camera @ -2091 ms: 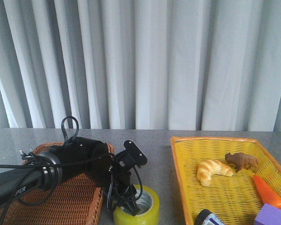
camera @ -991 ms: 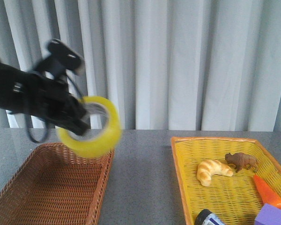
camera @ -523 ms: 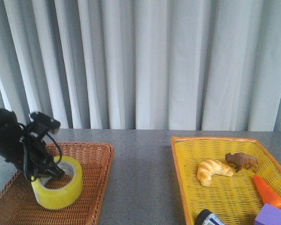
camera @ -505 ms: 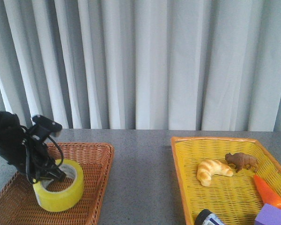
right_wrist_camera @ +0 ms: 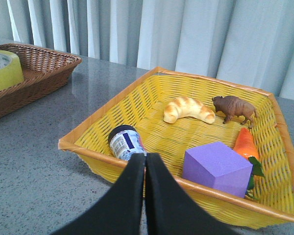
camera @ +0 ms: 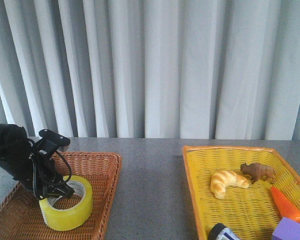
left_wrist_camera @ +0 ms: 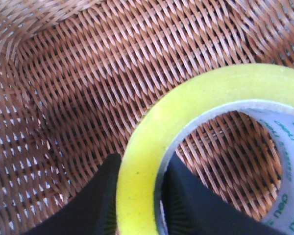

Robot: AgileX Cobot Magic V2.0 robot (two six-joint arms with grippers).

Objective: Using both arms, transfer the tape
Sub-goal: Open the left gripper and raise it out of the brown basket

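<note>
The yellow-green tape (camera: 66,203) with its white printed core sits low in the brown wicker basket (camera: 97,165) at the front left. My left gripper (camera: 60,192) is shut on the roll's wall, one finger outside and one inside the core. The left wrist view shows the tape (left_wrist_camera: 186,112) pinched between the black fingers (left_wrist_camera: 95,203), just over the basket weave (left_wrist_camera: 78,73). My right gripper (right_wrist_camera: 145,161) is shut and empty, off to the right outside the front view, hovering before the yellow basket (right_wrist_camera: 88,147). The tape (right_wrist_camera: 2,68) appears far off in that view.
The yellow basket (camera: 192,180) on the right holds a croissant (camera: 227,182), a brown toy animal (camera: 259,171), a carrot (camera: 286,205), a purple block (camera: 290,230) and a small dark blue-white jar (camera: 222,232). Grey tabletop (camera: 150,190) separates the baskets. Curtains hang behind.
The left arm lifted the tape off the table between the baskets, swung it left through the air, and lowered it into the brown basket. In the last half second it shifted slightly right and lower.
</note>
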